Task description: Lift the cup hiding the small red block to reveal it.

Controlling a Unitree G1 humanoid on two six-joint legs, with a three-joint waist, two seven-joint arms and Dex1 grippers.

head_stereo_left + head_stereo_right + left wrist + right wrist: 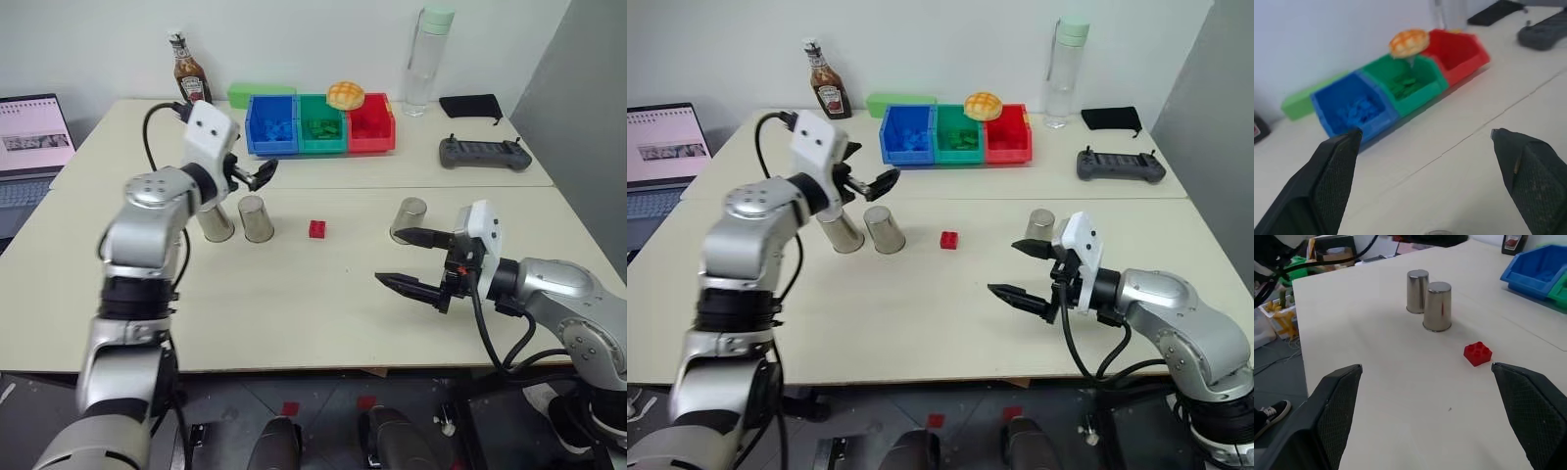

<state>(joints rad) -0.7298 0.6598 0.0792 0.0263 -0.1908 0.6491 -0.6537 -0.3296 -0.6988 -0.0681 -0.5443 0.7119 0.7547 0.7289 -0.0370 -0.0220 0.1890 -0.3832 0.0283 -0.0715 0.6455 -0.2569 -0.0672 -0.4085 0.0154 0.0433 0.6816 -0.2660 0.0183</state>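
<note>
The small red block (317, 229) already lies bare near the middle of the table (294, 294), just beside the nearer of two steel cups (257, 218) standing mouth-down; a third cup (409, 219) stands well apart toward the right edge. Our left gripper (253, 174) hangs above the pair, jaws spread wide and empty. Our right gripper (411, 259), near the front edge, is likewise agape, holding nothing. We judge the reveal done; best we keep both arms high and clear of the cups.
</note>
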